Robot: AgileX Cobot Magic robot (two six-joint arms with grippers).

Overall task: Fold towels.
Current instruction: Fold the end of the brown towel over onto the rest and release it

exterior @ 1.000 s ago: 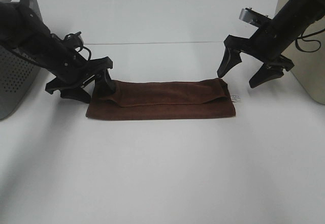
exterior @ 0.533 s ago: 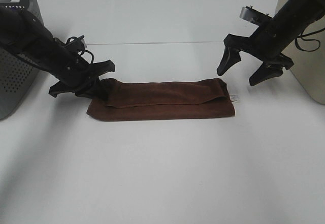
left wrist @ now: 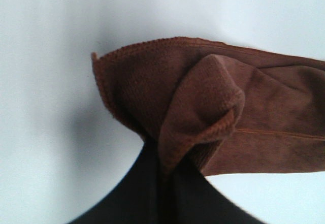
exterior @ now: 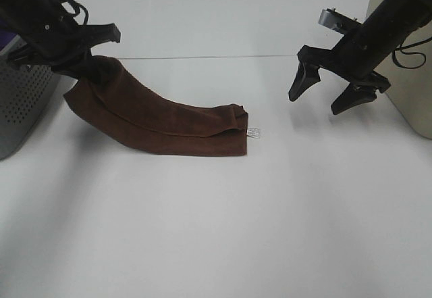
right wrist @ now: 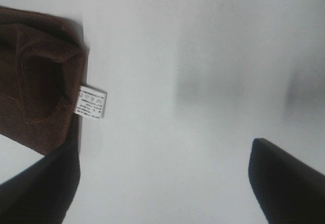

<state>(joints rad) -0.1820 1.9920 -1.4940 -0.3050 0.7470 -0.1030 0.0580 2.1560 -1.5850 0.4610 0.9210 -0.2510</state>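
Towel end newly aloft in clenched left hand; right hand spread, empty

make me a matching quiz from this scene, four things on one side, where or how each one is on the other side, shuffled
Things:
1. left gripper
2. right gripper
3. white tag
4. grey basket

States or places:
a. open, holding nothing
b. far left edge of the high view
c. shut on the raised end of the towel
d. at the towel end that lies on the table

Pairs: 1-c, 2-a, 3-d, 4-b
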